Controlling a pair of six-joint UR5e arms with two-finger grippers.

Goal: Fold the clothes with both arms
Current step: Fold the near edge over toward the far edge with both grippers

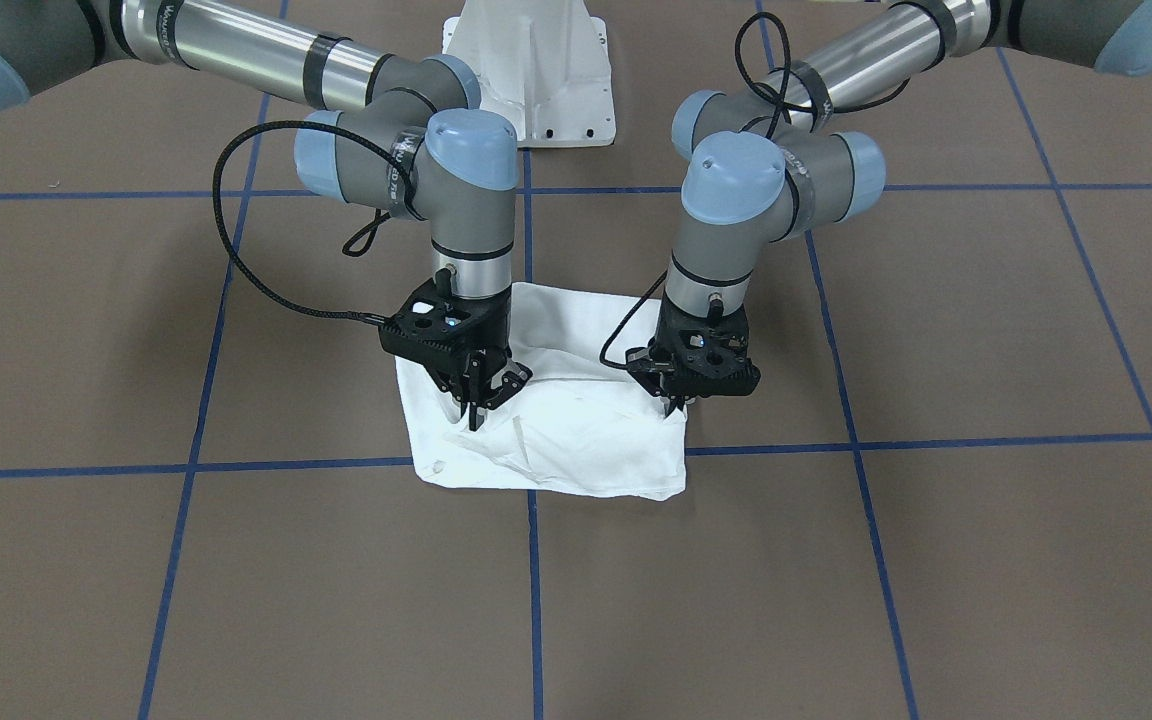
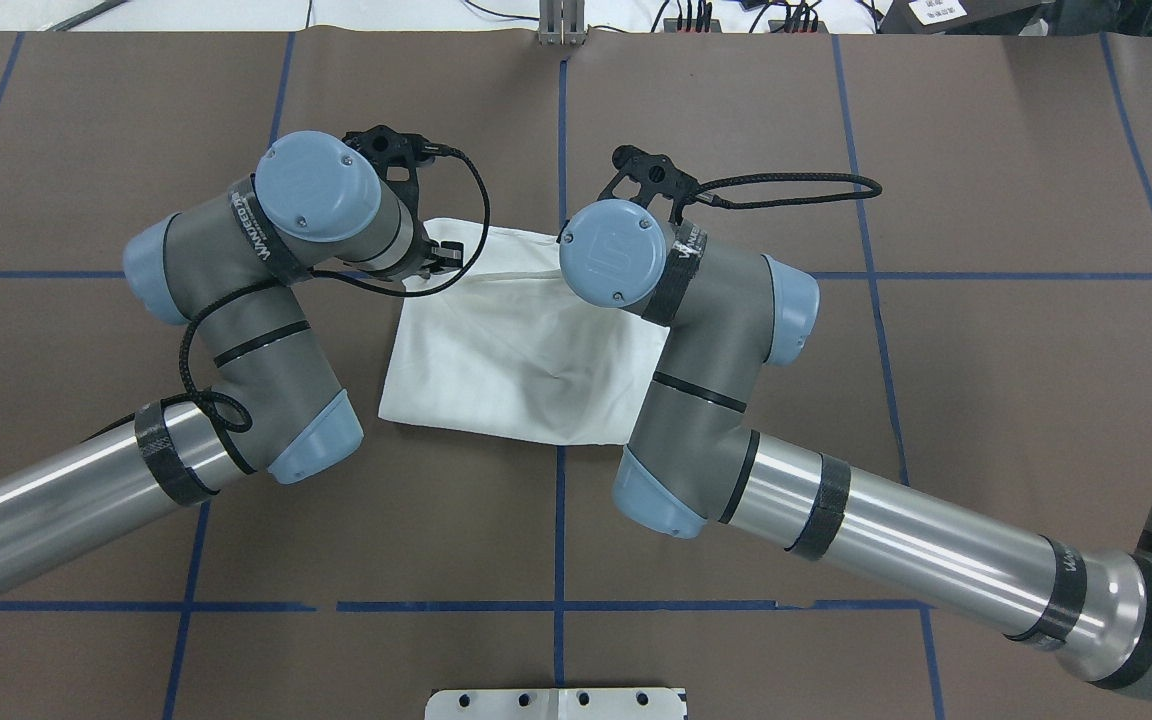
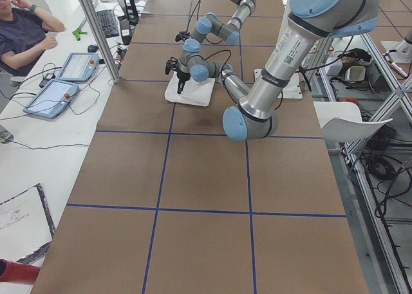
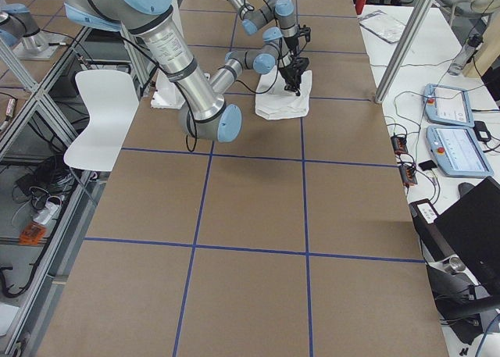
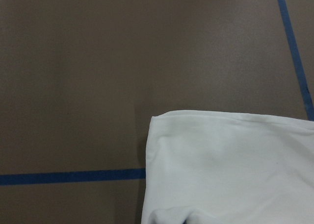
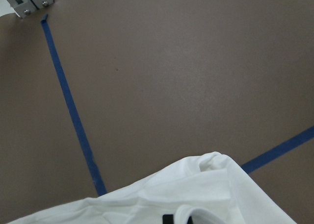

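**Meeting over a folded white T-shirt**

Front-facing view: the white T-shirt [image 1: 576, 430] lies folded into a rough rectangle in the middle of the brown tabletop [image 1: 936, 560], over the crossing of two blue tape lines [image 1: 936, 441]. Both arms point down at a slant at its edge farthest from the robot. The right gripper [image 1: 491, 395] stands at the view's left, its jaws nearly shut on the cloth. The left gripper [image 1: 678, 402] stands over the opposite corner; its jaws are closed on the cloth. A white pedestal [image 1: 536, 70] sits behind the arms.

Overhead view: the T-shirt [image 2: 526, 350] shows between the two wrists, its near edge smooth and unheld. The left gripper [image 2: 436, 257] shows only a little from under its wrist at the far left corner. The right gripper is mostly hidden beneath its own wrist.

Left side view: the T-shirt [image 3: 193, 91] is far up the tabletop, with both wrists above it. A seated person [image 3: 19, 30] is at a side desk.

Right side view: the T-shirt [image 4: 285, 103] lies over a tape line, under both wrists.

Left wrist view: a rounded corner of the T-shirt [image 5: 230, 165] lies flat on the tabletop; no jaws show.

Right wrist view: a rumpled, slightly raised corner of the T-shirt [image 6: 196, 194] fills the lower edge.
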